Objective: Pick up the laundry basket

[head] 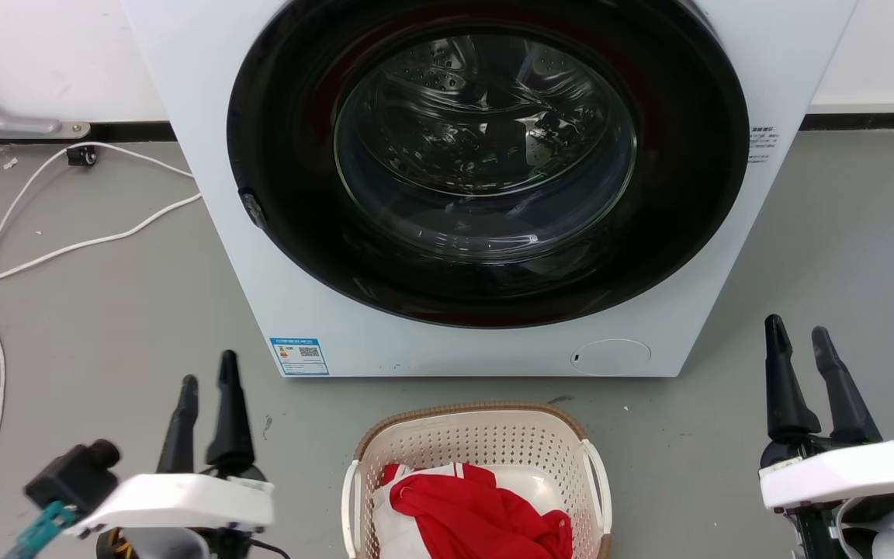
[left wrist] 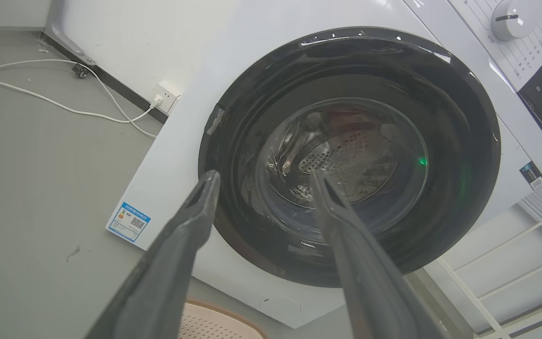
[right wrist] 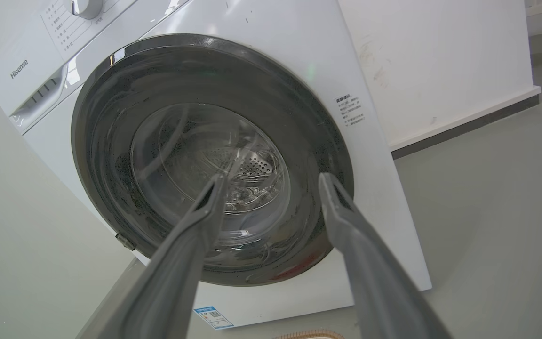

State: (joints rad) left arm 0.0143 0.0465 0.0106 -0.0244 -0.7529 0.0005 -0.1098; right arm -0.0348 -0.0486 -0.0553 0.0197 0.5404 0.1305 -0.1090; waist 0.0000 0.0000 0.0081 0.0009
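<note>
Grey smooth floor (head: 90, 326), white wall (head: 43, 62). One white front-load washer (head: 206, 155): round black door (head: 292, 233), clear glass, perforated steel drum (head: 447, 70). One laundry basket (head: 478, 435) on floor just in front, between the arms: cream perforated plastic, brown woven-look rim, two white handles (head: 598, 473), red-white cloth (head: 478, 512) inside. Left gripper (head: 208, 369) and right gripper (head: 796, 326): fingers spread, empty. Left wrist view adds wall socket (left wrist: 167, 96), dial (left wrist: 511, 19); right wrist view, Hisense badge (right wrist: 19, 69).
</note>
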